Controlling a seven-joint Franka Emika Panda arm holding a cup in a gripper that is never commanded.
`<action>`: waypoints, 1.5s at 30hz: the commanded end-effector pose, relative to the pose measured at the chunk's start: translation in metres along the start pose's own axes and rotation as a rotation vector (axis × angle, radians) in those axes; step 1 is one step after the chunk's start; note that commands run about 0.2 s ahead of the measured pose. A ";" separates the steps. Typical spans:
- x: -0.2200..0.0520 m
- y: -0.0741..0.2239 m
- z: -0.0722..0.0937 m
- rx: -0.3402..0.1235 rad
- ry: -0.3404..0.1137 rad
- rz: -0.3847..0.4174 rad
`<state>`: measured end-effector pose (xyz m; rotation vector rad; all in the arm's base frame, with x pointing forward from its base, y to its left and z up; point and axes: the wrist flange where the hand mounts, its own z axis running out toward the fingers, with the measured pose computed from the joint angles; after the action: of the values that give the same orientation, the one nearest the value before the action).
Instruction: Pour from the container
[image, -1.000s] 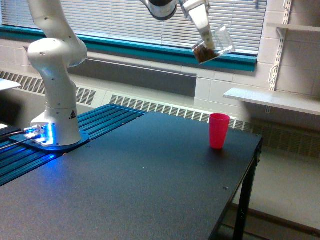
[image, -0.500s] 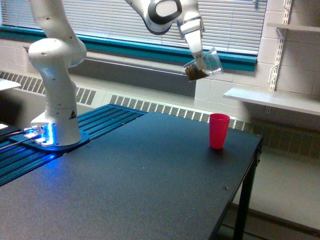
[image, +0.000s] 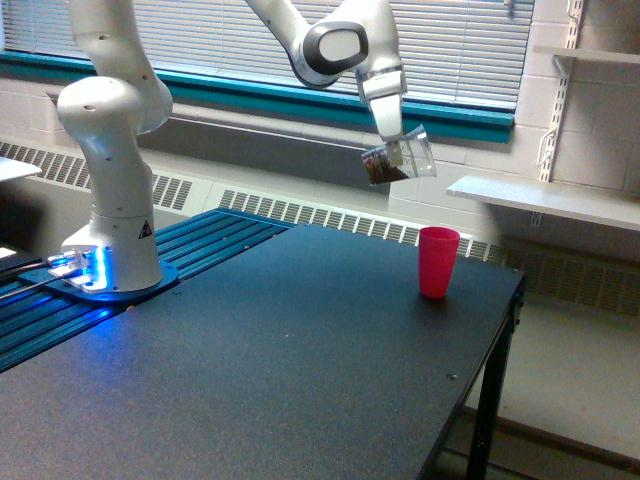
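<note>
My gripper (image: 398, 152) is shut on the container (image: 400, 160), a small clear cup tilted on its side with brown granular bits gathered at its lower left end. It hangs in the air above the black table (image: 300, 380). The pink cup (image: 438, 261) stands upright near the table's far right corner, below the container and slightly toward the exterior view's right. A clear gap separates the two cups.
The arm's white base (image: 110, 200) stands on a blue slatted platform (image: 60, 310) at the exterior view's left. A window with blinds and a teal sill (image: 250, 95) runs behind. A white shelf (image: 545, 200) sits on the wall at the right.
The gripper has come down and moved slightly left with the container, bringing it closer to the pink cup. The pink cup has stayed in place.
</note>
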<state>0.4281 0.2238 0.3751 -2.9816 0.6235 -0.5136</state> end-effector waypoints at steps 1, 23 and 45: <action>-0.007 -0.016 0.007 0.021 -0.026 -0.010; -0.020 -0.045 0.046 -0.028 -0.132 -0.093; -0.025 -0.067 0.076 -0.120 -0.213 -0.204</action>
<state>0.4555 0.2832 0.3035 -3.1432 0.4358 -0.1819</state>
